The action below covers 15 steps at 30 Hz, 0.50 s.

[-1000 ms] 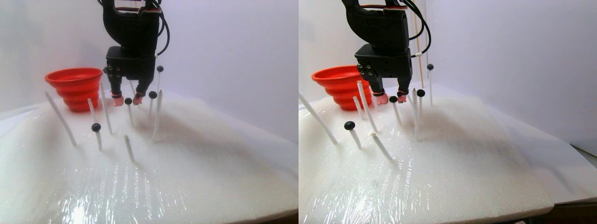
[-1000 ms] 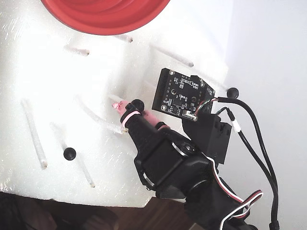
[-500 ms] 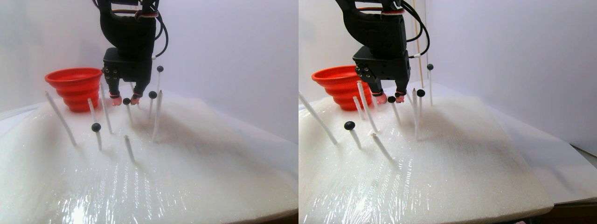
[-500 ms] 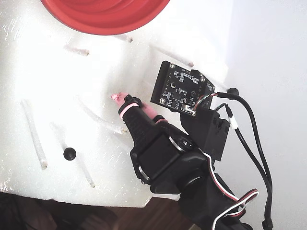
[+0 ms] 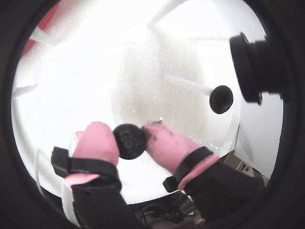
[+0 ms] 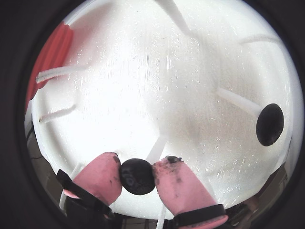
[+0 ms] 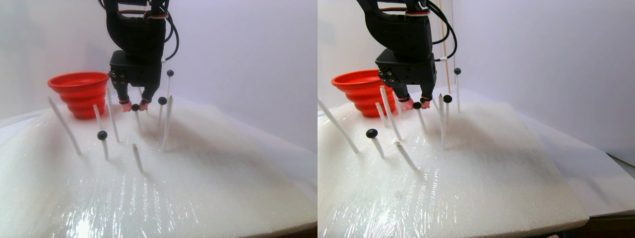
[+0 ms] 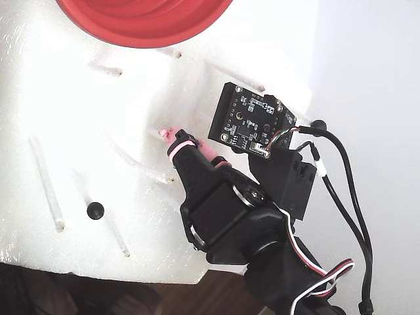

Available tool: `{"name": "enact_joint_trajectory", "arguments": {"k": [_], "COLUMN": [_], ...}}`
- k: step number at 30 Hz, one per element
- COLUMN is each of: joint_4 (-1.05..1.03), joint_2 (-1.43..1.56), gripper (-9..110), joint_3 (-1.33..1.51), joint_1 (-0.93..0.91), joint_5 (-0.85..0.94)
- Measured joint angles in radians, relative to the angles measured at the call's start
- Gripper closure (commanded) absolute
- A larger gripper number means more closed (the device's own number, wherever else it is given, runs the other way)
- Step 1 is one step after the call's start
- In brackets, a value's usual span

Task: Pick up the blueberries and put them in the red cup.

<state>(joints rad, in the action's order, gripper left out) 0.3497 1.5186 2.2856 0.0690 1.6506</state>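
We are now pinching a blueberry (image 6: pixel 137 176) between our gripper's (image 6: pixel 137 177) pink fingertips (image 6: pixel 102 176), which were already close together a second ago, so lifting toward the red cup (image 7: pixel 79 82) at ten o'clock looks next.

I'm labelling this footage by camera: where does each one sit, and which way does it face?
Both wrist views: ride the gripper, looking down past pink fingertips at a pinched blueberry.
Stereo pair view: low in front, facing the foam bed, arm and red cup.
Fixed view: overhead, looking down on the arm.
Shared: the cup rim.
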Motion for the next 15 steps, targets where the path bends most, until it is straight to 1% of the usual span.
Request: {"name": "enact_joint_trajectory", "arguments": {"k": [15], "joint_4": [-0.035], "joint_2": [0.035], "gripper": [90], "joint_3": [0.014], "joint_1": [0.0], "joint_5": [0.015]}}
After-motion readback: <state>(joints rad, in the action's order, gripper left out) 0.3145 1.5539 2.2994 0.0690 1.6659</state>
